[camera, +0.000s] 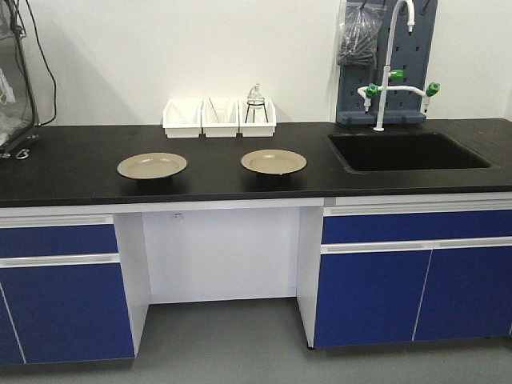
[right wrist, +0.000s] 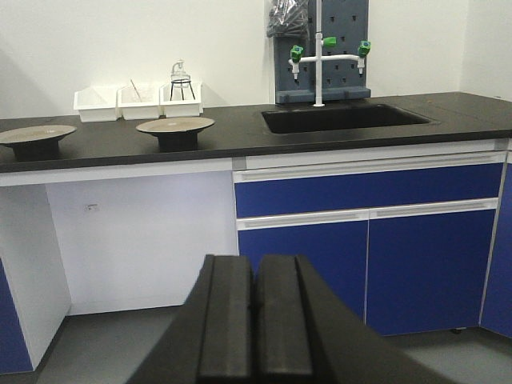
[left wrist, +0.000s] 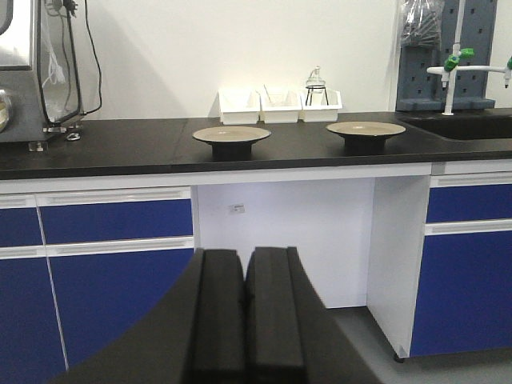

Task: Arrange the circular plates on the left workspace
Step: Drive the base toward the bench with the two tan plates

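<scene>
left pincer (left wrist: 246, 264) low, closed, empty, right pincer (right wrist: 256, 268) low, closed, empty, 2 plates (camera: 152, 166) (camera: 274, 162) on countertop (camera: 72, 172)

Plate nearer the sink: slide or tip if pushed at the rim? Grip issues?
Probably rigid: the plate looks glossy and hard, so likely slick to grip and breakable if dropped. The left wrist view shows its wide rim overhanging a narrower dark foot, so a rim push may tip it rather than slide it.
</scene>
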`<state>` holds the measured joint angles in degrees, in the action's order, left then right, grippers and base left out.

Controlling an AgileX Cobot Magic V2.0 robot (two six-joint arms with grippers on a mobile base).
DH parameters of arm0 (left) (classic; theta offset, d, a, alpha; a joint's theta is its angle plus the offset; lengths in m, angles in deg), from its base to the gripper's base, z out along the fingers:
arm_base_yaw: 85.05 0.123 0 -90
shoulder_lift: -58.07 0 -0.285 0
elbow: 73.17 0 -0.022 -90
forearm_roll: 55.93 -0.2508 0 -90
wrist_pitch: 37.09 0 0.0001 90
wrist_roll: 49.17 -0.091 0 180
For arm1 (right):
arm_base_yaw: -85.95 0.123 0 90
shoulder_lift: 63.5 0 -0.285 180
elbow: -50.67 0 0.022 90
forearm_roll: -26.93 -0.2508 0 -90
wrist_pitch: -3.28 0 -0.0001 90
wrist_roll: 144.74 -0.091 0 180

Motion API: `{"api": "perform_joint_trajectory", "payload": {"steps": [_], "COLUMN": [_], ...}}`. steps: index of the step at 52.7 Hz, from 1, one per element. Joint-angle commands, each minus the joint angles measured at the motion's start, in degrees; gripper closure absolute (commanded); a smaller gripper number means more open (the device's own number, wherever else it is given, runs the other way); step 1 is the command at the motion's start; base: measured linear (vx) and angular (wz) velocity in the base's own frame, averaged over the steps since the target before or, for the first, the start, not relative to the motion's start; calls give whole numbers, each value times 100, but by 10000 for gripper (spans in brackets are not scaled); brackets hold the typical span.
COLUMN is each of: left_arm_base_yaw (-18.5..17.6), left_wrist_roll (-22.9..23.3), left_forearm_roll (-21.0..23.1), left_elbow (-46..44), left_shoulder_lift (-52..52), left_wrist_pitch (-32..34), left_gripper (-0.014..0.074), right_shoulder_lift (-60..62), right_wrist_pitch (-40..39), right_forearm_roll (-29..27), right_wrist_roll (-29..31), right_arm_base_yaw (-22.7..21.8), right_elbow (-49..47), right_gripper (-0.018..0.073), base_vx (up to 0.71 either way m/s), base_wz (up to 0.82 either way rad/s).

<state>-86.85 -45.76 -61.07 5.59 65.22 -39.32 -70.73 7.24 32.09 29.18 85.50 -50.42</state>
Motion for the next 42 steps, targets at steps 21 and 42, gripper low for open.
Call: {"api": "perform_joint_trajectory", "payload": {"steps": [21, 42], "left_arm_base_yaw": [-35, -35], "left_wrist_roll": [44, 44], "left_forearm_roll": [-20, -20], "left_elbow": [115, 115], "left_shoulder_lift": [-89, -89], "left_wrist_pitch": [474, 474], "left_gripper": [594, 594], "right_shoulder_lift": [76, 76], "right_wrist_pitch": [-457, -457], "right_forearm_roll": [45, 45], "right_wrist_roll": [30, 30], "right_arm_base_yaw": [-16, -16], "right_elbow": [120, 120], "right_gripper": [558, 558], "base_vx": [16, 36], "base_wz": [-2, 8]}}
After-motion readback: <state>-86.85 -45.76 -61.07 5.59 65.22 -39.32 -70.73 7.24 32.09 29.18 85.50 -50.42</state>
